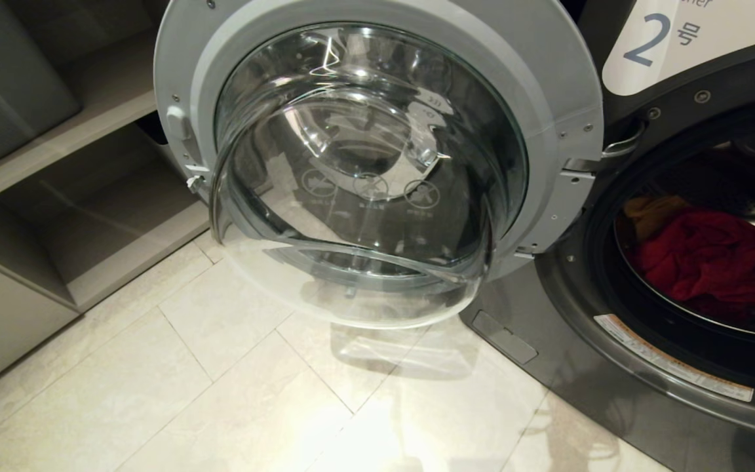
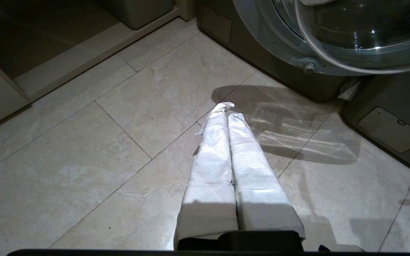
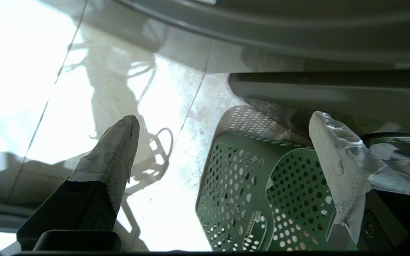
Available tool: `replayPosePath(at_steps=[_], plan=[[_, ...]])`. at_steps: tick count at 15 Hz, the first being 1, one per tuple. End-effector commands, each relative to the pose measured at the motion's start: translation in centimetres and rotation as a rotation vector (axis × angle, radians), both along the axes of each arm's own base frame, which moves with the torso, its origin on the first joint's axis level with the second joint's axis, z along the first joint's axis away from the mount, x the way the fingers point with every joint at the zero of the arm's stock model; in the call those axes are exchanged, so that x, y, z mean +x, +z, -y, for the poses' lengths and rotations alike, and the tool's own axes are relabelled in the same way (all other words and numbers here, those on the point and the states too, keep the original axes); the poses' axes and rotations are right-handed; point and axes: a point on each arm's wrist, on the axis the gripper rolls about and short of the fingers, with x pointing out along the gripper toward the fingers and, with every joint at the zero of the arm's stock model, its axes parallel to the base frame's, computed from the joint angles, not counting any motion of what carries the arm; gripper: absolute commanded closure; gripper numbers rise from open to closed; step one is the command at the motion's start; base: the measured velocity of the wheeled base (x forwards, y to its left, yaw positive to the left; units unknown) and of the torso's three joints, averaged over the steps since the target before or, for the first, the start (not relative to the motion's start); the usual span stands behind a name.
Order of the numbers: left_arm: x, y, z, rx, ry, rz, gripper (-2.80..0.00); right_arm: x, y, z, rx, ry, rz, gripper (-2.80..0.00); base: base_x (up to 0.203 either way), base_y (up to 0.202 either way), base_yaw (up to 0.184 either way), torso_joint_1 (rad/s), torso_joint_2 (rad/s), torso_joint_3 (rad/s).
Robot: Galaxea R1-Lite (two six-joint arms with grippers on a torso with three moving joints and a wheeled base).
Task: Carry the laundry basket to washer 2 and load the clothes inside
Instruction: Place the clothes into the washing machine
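Your left end effector [image 2: 230,115] hangs pressed shut and empty over the floor left of washer 2 [image 1: 698,328], whose drum holds the clothes [image 1: 702,259], while your right end effector [image 3: 222,138], spread wide and empty, overlooks the laundry basket [image 3: 262,199], likely light, stiff, best gripped by its rim.

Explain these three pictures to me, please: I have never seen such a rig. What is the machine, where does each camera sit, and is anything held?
A wheeled two-armed robot is loading washer 2. The head camera looks down at its open door; a red garment and an orange-brown one already lie in the drum. The other two cameras sit on the wrists. The left tool hangs shut and empty above the tiled floor. The right tool is wide open, holding nothing, above the green laundry basket, which stands on the floor.
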Motion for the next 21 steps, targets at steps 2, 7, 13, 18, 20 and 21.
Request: replayPosePath(at_steps=[2,7,13,18,20,21], plan=[[0.3,-1.1,0.0,-0.001,0.001,-0.039,0.00,-1.5,-0.9,-0.3,0.027,0.040,0.029,-2.80,0.000,0.000,0.000,0.000,0.00,0.000],[0.3,-1.1,0.0,-0.001,0.000,-0.040,0.00,-0.4,0.5,0.0,0.032,0.041,0.044,-2.80,0.000,0.000,0.000,0.000,0.00,0.000],[0.3,-1.1,0.0,-0.001,0.001,-0.039,0.00,-0.1,1.0,0.4,0.044,-0.004,0.002,-2.80,0.000,0.000,0.000,0.000,0.00,0.000],[0.3,-1.1,0.0,-0.001,0.000,-0.040,0.00,0.5,1.7,0.7,0.047,-0.009,0.002,-2.80,0.000,0.000,0.000,0.000,0.00,0.000],[0.3,-1.1,0.0,-0.001,0.000,-0.039,0.00,0.6,2.1,0.7,0.095,0.020,-0.035,-2.80,0.000,0.000,0.000,0.000,0.00,0.000],[0.3,-1.1,0.0,-0.001,0.001,-0.040,0.00,0.5,2.3,0.6,0.136,0.047,-0.059,-2.80,0.000,0.000,0.000,0.000,0.00,0.000]])
